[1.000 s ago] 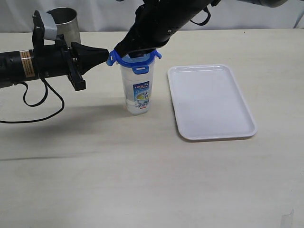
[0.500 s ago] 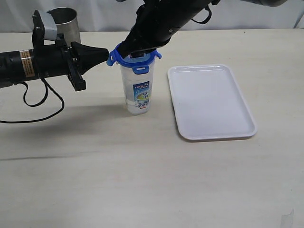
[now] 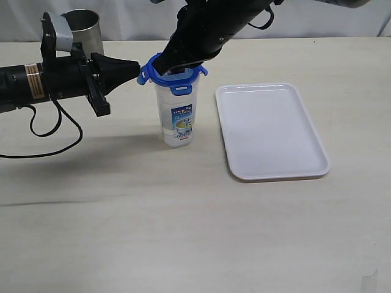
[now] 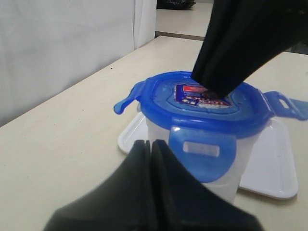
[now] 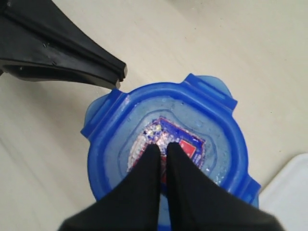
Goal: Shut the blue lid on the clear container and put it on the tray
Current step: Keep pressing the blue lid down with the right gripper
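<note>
The white tray (image 3: 272, 131) lies flat on the pale surface (image 3: 183, 232). Just left of it, apart, the clear container (image 3: 178, 122) stands upright, long axis vertical, its blue-and-white label facing the exterior camera. The blue lid (image 3: 174, 78) sits level on top, front flap folded down, side flaps sticking out. The right gripper (image 5: 162, 149), jaws clenched and empty, rests on the lid's sticker. The left gripper (image 4: 149, 144), jaws likewise clenched, points at the lid's rim.

A pale beige table (image 3: 183, 232) fills the scene under soft, even light, with a white wall (image 3: 134, 18) behind.
</note>
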